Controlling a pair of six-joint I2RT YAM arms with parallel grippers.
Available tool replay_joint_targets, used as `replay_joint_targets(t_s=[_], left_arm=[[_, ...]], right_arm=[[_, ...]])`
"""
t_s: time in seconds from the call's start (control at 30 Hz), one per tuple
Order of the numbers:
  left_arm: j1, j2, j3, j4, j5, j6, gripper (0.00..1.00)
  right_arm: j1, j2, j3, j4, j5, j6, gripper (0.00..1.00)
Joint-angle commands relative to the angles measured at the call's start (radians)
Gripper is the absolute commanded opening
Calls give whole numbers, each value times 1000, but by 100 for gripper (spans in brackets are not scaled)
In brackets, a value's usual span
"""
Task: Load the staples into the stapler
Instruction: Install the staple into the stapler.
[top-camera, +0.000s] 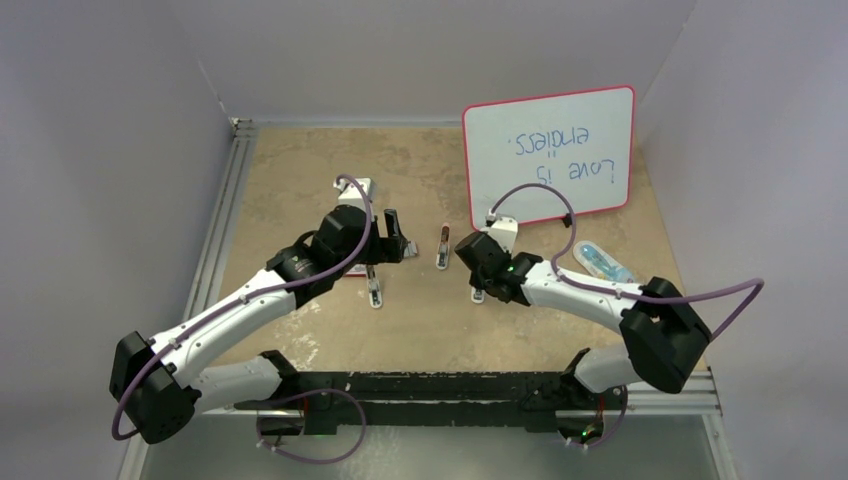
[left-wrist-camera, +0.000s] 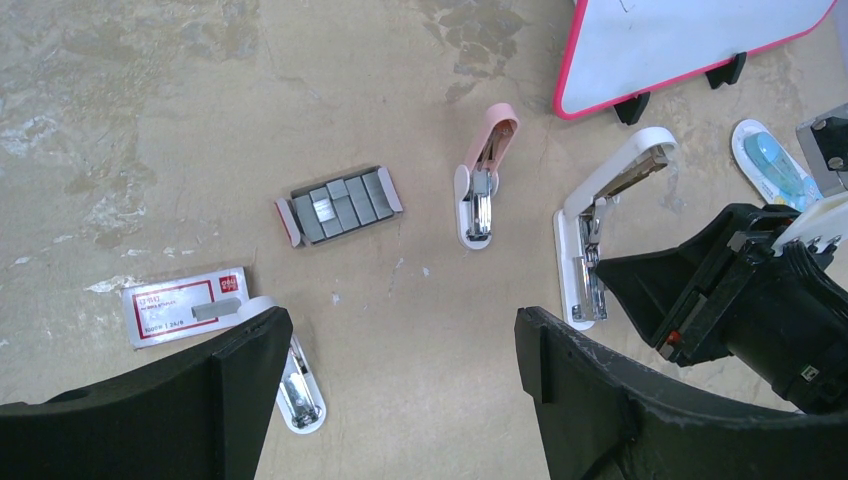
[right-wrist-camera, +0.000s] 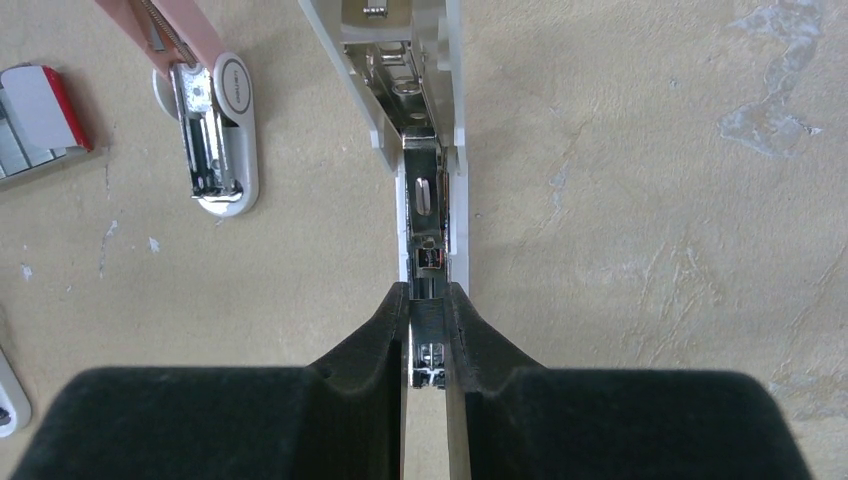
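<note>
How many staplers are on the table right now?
3: pink stapler mid-table; large white stapler right of it, a strip of staples held over it in the right gripper; small white stapler partly behind the left gripper. The arms could hide more.

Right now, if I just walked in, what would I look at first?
Probably the big whiteboard with the pink edge, standing far back on the right. Then the opened white stapler in the middle, with a strip of staples held over it by the right arm's jaws, and the grey tray of staples lying to its left.

Grey staples (left-wrist-camera: 340, 205); white stapler (left-wrist-camera: 620, 176); pink-rimmed whiteboard (left-wrist-camera: 690, 40).
</note>
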Motion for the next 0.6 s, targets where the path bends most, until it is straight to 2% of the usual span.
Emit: replay_joint_targets(t_s=[0.0, 0.57], left_arm=[[3, 0, 31, 36, 3, 13, 83], [3, -4, 27, 27, -14, 4, 82]], right_arm=[[-6, -19, 28, 6, 40, -1, 15], [-7, 36, 9, 32, 32, -3, 14]])
